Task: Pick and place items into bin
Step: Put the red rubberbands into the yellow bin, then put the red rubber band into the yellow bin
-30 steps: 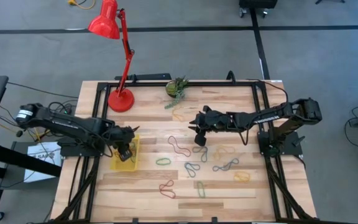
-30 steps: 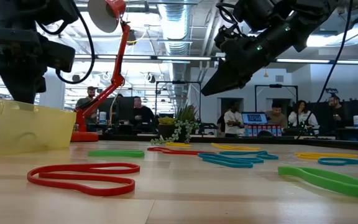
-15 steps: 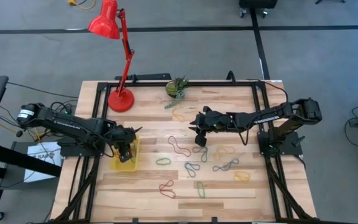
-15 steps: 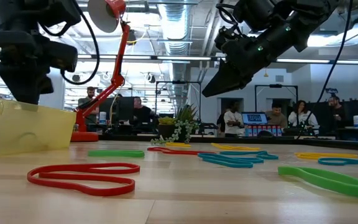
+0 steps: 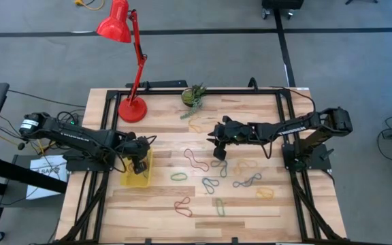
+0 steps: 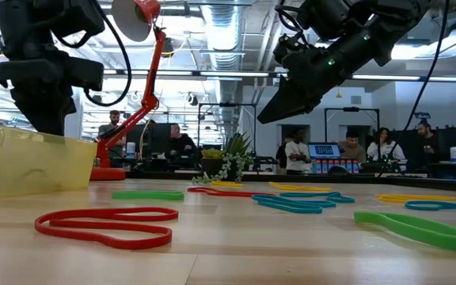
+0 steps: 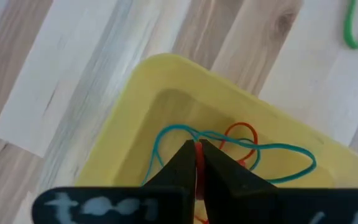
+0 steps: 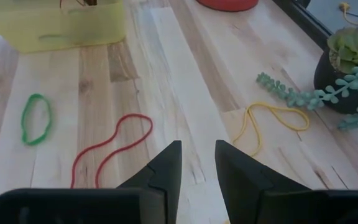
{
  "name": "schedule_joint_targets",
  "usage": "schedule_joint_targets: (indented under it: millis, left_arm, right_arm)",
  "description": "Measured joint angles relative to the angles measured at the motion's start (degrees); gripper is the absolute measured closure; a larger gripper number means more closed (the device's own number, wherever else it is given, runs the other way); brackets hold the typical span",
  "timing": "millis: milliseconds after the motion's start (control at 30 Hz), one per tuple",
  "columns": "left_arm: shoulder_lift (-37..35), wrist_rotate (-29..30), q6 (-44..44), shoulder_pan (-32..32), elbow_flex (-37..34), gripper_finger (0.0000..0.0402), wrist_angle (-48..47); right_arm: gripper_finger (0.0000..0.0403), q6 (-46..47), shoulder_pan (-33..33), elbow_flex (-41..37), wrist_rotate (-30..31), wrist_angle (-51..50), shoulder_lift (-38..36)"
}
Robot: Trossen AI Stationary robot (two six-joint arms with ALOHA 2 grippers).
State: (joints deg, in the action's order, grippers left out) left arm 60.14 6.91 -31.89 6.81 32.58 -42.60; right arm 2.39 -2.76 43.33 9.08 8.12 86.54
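Note:
The yellow bin [image 5: 126, 180] sits at the table's left side. My left gripper [image 5: 139, 165] hangs over it, pointing steeply down, shut on a red rubber band [image 7: 197, 163]. On the bin's floor [image 7: 166, 112] lie a blue band [image 7: 278, 149] and an orange-red loop [image 7: 241, 134]. My right gripper [image 5: 218, 155] stands open above the table's middle, nothing between its fingers [image 8: 197, 155]. Several loose bands lie flat on the wood, among them a red one [image 5: 196, 160], a green one [image 5: 178, 177] and a blue one [image 5: 247, 181]. My left gripper pinches a strand of the red band [image 7: 197, 155] between its two fingertips, coming from above and pointing down into the bin. Only a thin red line shows between the fingers. Whether the orange-red loop on the bin floor is the same band, I cannot tell.
A red desk lamp stands with its base [image 5: 132, 109] at the far left. A potted green plant [image 5: 194, 96] with trailing stems [image 8: 303, 99] sits at the far middle. A yellow band [image 8: 272, 121] lies near it. People sit in the room behind the table [image 6: 295, 150].
My left gripper has turned and tipped a little over the bin while staying in place, still shut. My right gripper has kept still.

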Motion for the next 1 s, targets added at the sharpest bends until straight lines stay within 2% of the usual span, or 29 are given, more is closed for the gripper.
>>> schedule_joint_targets:
  millis: [200, 600, 733, 867, 1000]
  left_arm:
    - [0.0, 1.0, 1.7, 0.0, 0.0, 0.0386, 0.0]
    - [0.0, 1.4, 0.8, 0.0, 0.0, 0.0269, 1.5]
    - [0.0, 1.1, 0.3, 0.0, 0.9, 0.0257, 4.6]
    - [-0.1, 1.7, 2.7, 0.0, 5.2, 0.0257, 4.8]
    - [-0.2, 6.8, 5.5, 0.0, 8.9, 0.0256, 5.1]
  right_arm:
    - [0.0310, 0.0, 0.0, 0.0, 0.0, 0.0, 0.0]
    - [0.0310, 0.0, 0.0, 0.0, -0.2, -0.2, 0.0]
    - [0.0310, 0.2, 0.6, 0.0, -2.3, 0.3, 0.6]
    - [0.0310, 2.5, 1.2, 0.1, -3.2, 3.6, 3.5]
    - [0.0310, 3.1, 1.6, 0.0, -3.2, 7.6, 9.3]
